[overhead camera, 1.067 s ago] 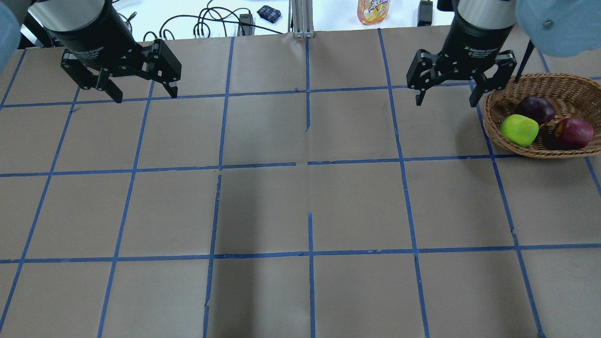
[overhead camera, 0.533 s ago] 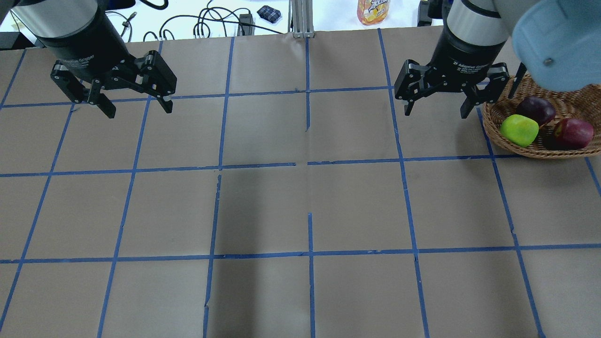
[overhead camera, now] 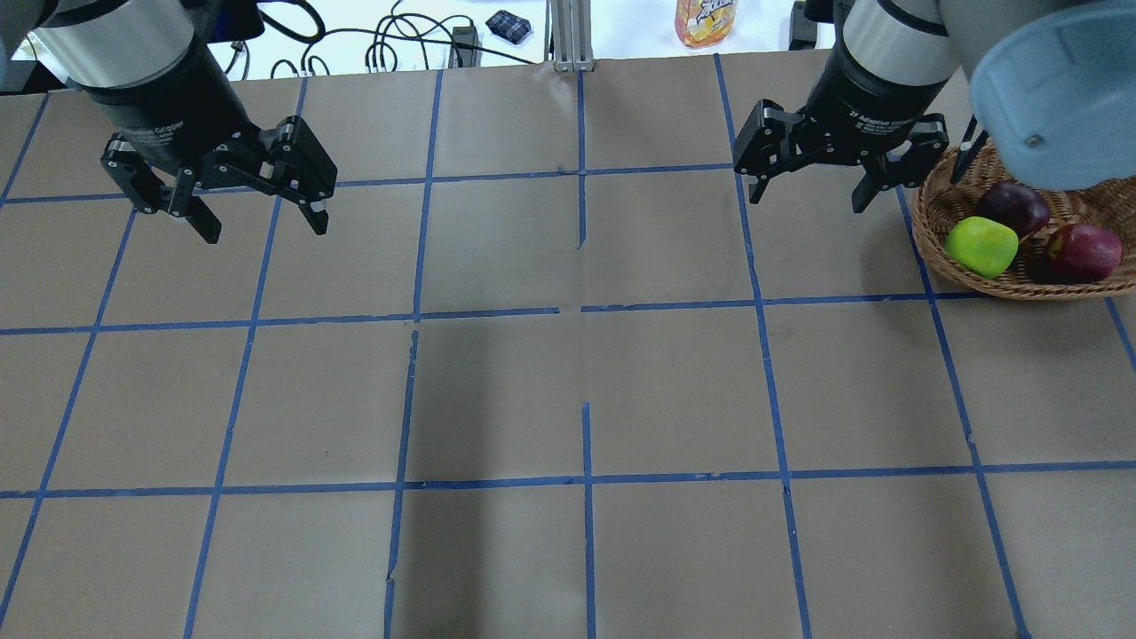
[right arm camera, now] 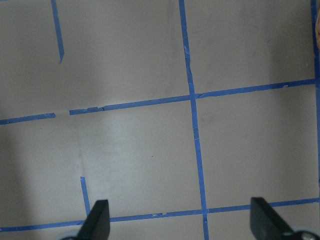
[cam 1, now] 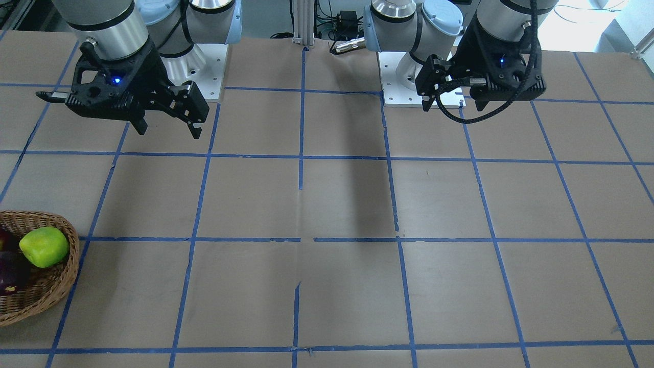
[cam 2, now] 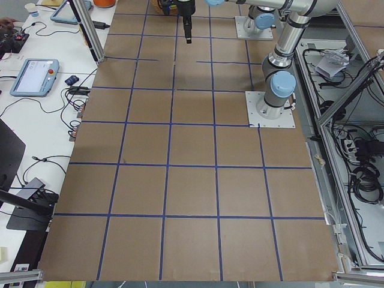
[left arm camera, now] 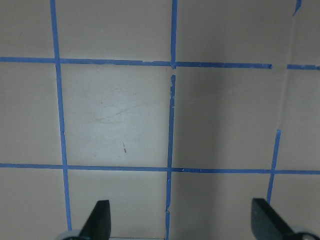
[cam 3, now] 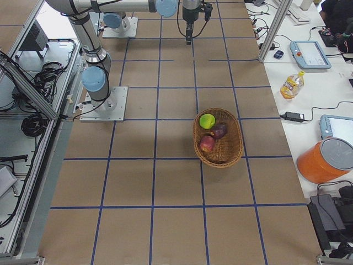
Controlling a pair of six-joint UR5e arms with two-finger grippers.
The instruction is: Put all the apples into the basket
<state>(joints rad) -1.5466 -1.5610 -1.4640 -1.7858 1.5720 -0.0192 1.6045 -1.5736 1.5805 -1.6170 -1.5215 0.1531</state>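
The brown wicker basket (overhead camera: 925,232) stands at the table's far right. All three apples lie in it: the yellow-green one (overhead camera: 982,246), the dark maroon one (overhead camera: 1013,208) and the red one (overhead camera: 1083,252). The exterior right view shows the same basket (cam 3: 236,150) with the green (cam 3: 207,121), maroon (cam 3: 219,131) and red (cam 3: 207,143) apples. My right gripper (overhead camera: 808,201) is open and empty, just left of the basket and above the table. My left gripper (overhead camera: 265,232) is open and empty at the far left. Both wrist views show only bare paper between the fingers.
The table is covered in brown paper with a blue tape grid (overhead camera: 582,309). Behind its far edge are cables (overhead camera: 390,44), a metal post (overhead camera: 568,35) and an orange packet (overhead camera: 706,19). The right arm's blue elbow (overhead camera: 1047,98) hangs over the basket's back.
My right gripper has moved left, away from the basket rim. My left gripper has shifted a little toward the near side. The apples and basket have not moved.
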